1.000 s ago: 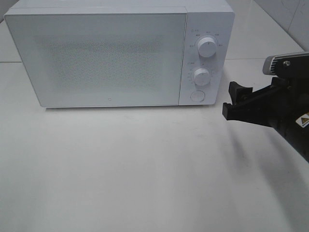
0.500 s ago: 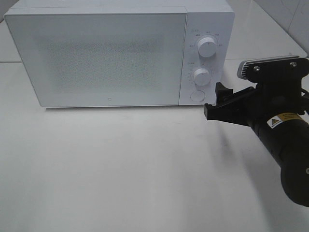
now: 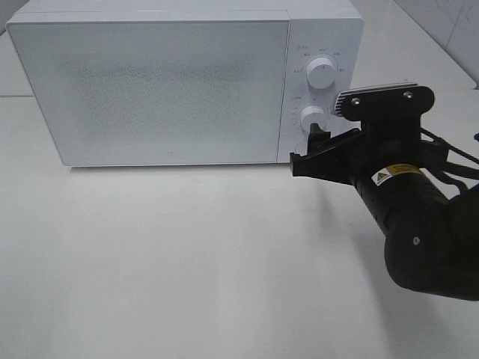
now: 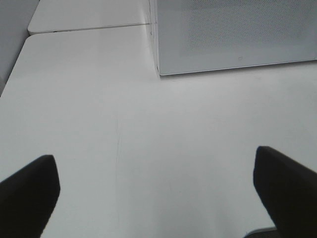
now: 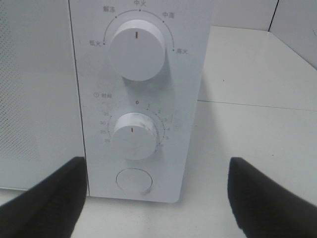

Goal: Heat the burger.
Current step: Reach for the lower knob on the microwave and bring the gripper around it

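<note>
A big white microwave [image 3: 165,82] stands at the back of the white worktop [image 3: 187,254]. Its door [image 3: 150,86] is shut. The door has a cloudy, dotted window, and nothing inside shows through it.

The burger does not show in any view, so I cannot tell where it is.

On the right side of the microwave there is a panel with two round knobs. The top knob [image 5: 137,49] has a small red line that points straight up. The lower knob [image 5: 134,135] has numbers around it, and its line points up. Under the knobs sits a round white button [image 5: 132,181].

The right gripper [image 3: 305,152] is black and is right in front of this panel, down low by the button. Its two fingers are spread wide and hold nothing. In the right wrist view the button and the lower knob sit between the two fingers. I cannot tell if a finger touches the microwave.

The left gripper [image 4: 157,191] shows only in its own wrist view. Its dark fingers are far apart and hold nothing. It hangs over the bare worktop, with the lower left corner of the microwave ahead of it.
</note>
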You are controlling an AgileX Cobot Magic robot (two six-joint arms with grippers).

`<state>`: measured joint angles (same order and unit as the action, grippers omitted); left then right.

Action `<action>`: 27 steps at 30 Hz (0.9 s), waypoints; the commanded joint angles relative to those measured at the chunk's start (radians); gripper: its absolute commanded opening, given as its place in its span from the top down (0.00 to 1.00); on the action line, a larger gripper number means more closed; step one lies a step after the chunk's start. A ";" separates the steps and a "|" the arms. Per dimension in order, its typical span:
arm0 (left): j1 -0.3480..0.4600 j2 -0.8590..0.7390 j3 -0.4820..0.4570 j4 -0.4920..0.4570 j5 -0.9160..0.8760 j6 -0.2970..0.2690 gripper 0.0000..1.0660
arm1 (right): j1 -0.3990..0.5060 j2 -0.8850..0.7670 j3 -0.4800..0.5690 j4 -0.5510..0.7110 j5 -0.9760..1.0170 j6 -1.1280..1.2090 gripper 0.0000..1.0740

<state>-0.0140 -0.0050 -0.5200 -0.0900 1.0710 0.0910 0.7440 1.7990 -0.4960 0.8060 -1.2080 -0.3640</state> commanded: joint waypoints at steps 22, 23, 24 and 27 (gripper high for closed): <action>0.004 -0.017 0.002 -0.008 -0.002 -0.005 0.04 | -0.065 0.194 -0.209 -0.067 -0.011 0.060 0.29; 0.004 -0.017 0.002 -0.008 -0.002 -0.005 0.04 | -0.081 0.202 -0.219 -0.079 -0.006 0.070 0.29; 0.004 -0.017 0.002 -0.008 -0.002 -0.005 0.04 | -0.087 0.204 -0.223 -0.089 -0.004 0.075 0.29; 0.004 -0.017 0.002 -0.008 -0.002 -0.005 0.04 | -0.097 0.211 -0.232 -0.102 0.000 0.081 0.29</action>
<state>-0.0140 -0.0050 -0.5200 -0.0900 1.0710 0.0910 0.6520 2.0090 -0.7180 0.7260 -1.2050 -0.2920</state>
